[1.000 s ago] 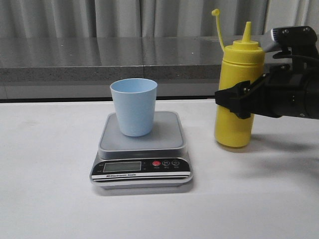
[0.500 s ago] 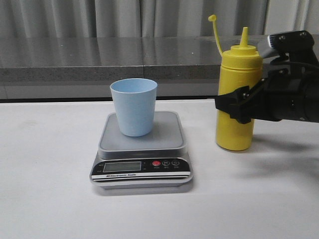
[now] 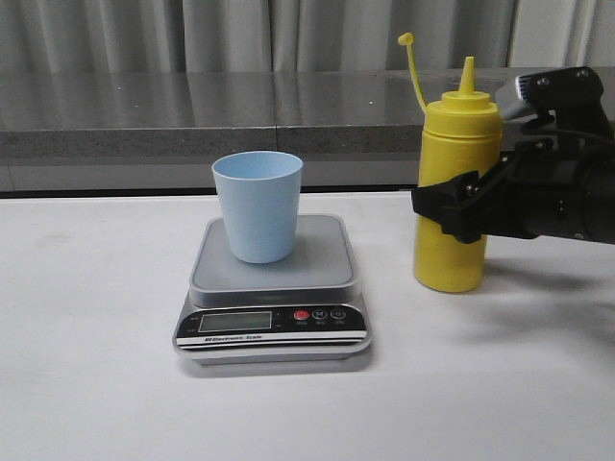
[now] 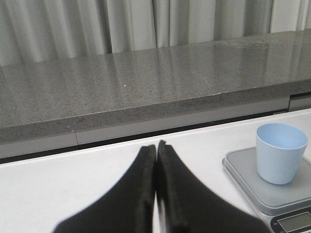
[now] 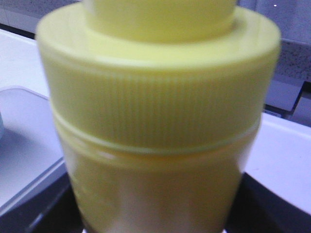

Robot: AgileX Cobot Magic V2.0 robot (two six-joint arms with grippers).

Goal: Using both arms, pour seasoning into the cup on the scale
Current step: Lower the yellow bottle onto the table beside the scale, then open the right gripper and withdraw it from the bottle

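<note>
The yellow seasoning bottle (image 3: 452,163) stands upright to the right of the scale, its cap strap hanging open beside the cone nozzle. My right gripper (image 3: 450,209) is shut on its middle from the right. In the right wrist view the bottle (image 5: 155,121) fills the frame, with black fingers (image 5: 274,208) on both sides. Its base touches the table. The pale blue cup (image 3: 258,205) stands on the silver-grey scale (image 3: 327,269). My left gripper (image 4: 156,146) is shut and empty, well above the table to the left of the cup (image 4: 281,153) and scale (image 4: 248,182).
A grey stone ledge (image 3: 192,115) with curtains behind it runs along the far edge of the white table (image 3: 96,365). The scale's black front panel (image 3: 274,322) faces the near side.
The bottle, held in my right gripper, has straightened from a slight tilt to upright and shifted a little to the left. The cup and scale have not moved.
</note>
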